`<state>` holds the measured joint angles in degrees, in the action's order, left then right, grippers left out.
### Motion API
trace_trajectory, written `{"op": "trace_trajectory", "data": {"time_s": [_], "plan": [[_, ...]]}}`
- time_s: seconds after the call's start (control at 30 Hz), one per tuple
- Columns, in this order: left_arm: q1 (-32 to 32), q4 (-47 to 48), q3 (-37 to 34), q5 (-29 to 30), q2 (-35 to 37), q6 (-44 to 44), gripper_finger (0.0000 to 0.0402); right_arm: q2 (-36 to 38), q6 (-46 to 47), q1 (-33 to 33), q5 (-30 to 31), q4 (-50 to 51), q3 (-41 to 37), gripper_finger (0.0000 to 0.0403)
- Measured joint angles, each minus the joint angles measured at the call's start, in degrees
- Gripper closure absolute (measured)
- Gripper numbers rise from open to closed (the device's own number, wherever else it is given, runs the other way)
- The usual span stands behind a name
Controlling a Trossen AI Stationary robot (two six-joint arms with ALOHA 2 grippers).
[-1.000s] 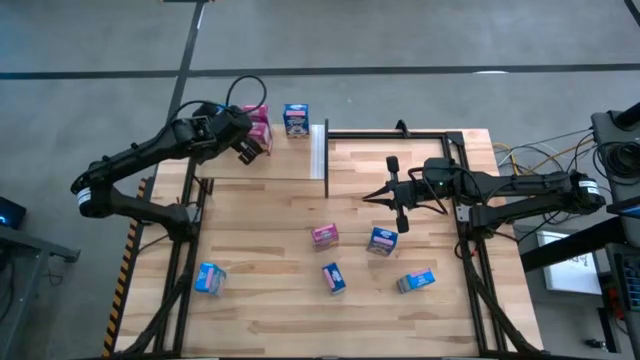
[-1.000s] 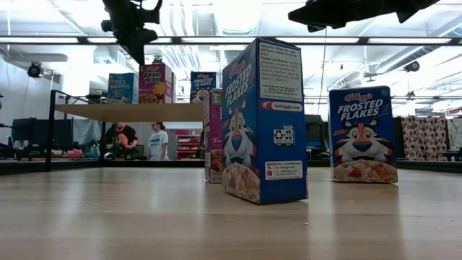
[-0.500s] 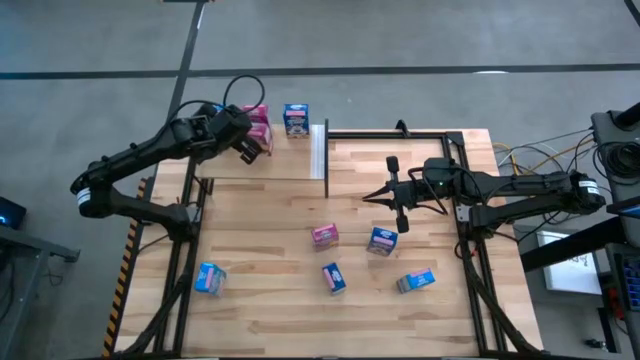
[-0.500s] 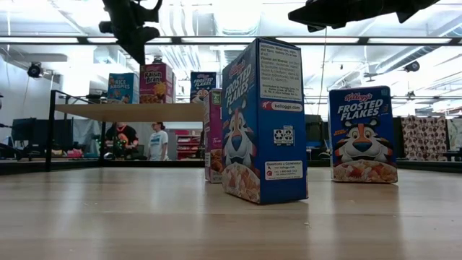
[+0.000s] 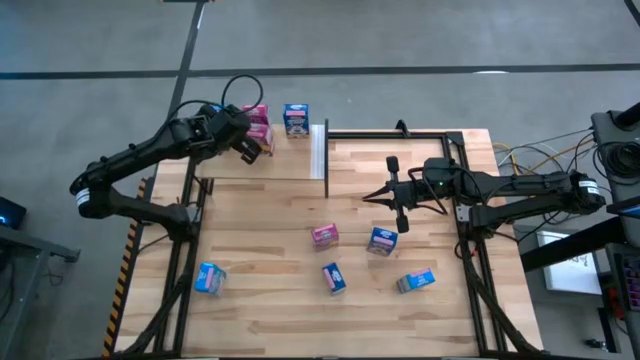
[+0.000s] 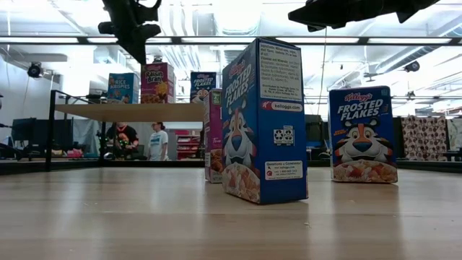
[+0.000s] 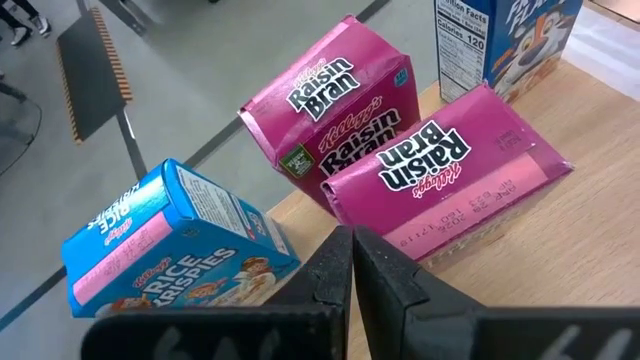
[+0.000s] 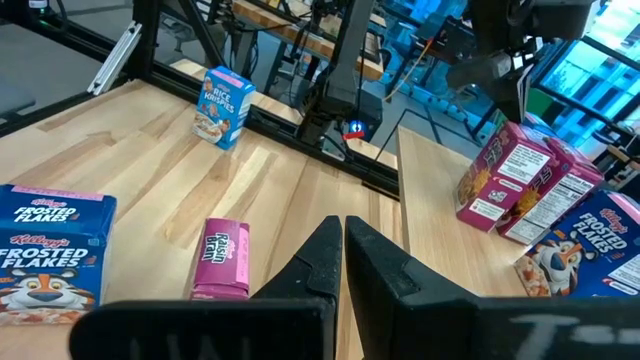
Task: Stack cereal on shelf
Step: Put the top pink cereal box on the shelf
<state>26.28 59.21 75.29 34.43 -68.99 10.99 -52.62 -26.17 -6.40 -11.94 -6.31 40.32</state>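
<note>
Pink, blue cereal boxes [image 5: 324,235] scattered; left tool [image 5: 250,150] closed, right tool [image 5: 375,196] closed.

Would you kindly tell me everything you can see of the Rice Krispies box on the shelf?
The Rice Krispies box is small blue cardboard with white lettering and a pink strip along one narrow face. It stands upright at the shelf edge, beside two magenta Raisin Bran boxes; whether it touches them is unclear. The shut left hand hangs just above it, not gripping it.
</note>
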Motion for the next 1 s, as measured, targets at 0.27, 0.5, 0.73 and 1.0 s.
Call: {"op": "trace_trajectory", "data": {"time_s": [0.27,0.5,0.73,1.0], "plan": [[0.0,0.2,0.0,-0.3,2.5,-2.8,0.0402,-0.9,7.5,0.0,4.7,-3.7,0.1,0.0394],[-1.5,-1.6,-1.1,0.1,7.4,-4.4,0.0401,-9.4,13.8,-0.6,15.4,-3.5,5.5,0.0394],[-7.3,-12.9,-9.2,0.0,14.4,-7.2,0.0402,-23.1,15.7,-3.8,15.6,-1.9,16.9,0.0394],[-11.7,-25.7,-20.3,0.0,22.6,-11.7,0.0402,-36.7,15.8,-8.3,15.6,2.6,32.2,0.0394]]}}
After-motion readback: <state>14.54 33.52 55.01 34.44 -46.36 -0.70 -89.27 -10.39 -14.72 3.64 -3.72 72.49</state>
